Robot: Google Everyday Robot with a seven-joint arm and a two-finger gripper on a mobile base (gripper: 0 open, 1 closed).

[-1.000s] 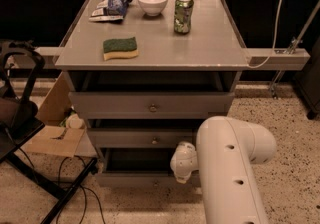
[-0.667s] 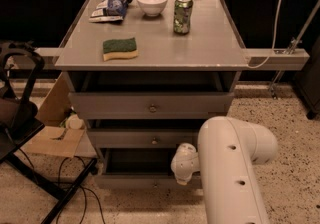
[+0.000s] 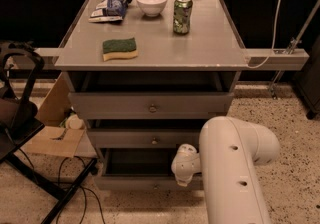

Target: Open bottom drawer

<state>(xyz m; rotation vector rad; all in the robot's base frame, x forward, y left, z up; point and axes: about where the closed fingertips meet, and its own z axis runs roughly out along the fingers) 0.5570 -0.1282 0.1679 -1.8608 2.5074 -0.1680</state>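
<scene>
My pincer (image 3: 183, 172) sits at the cabinet's lowest level, at the right end of the bottom drawer (image 3: 127, 183), with my white arm (image 3: 235, 168) in front of the cabinet's right side; whether it is wide or narrow, I cannot tell. The bottom drawer stands forward of the middle drawer (image 3: 125, 138), its dark tray exposed. The top drawer (image 3: 115, 104) lies under the cabinet's grey top (image 3: 205, 48). That top carries a sponge (image 3: 120, 48) near its front left, then a can (image 3: 182, 14), a white bowl (image 3: 151, 2) and snack packets (image 3: 110, 8) toward its back. Left of the cabinet stand a cardboard box (image 3: 52, 135) and a black frame (image 3: 20, 113), with cables (image 3: 75, 195) on the floor. Right of the cabinet is speckled floor (image 3: 295, 123).
</scene>
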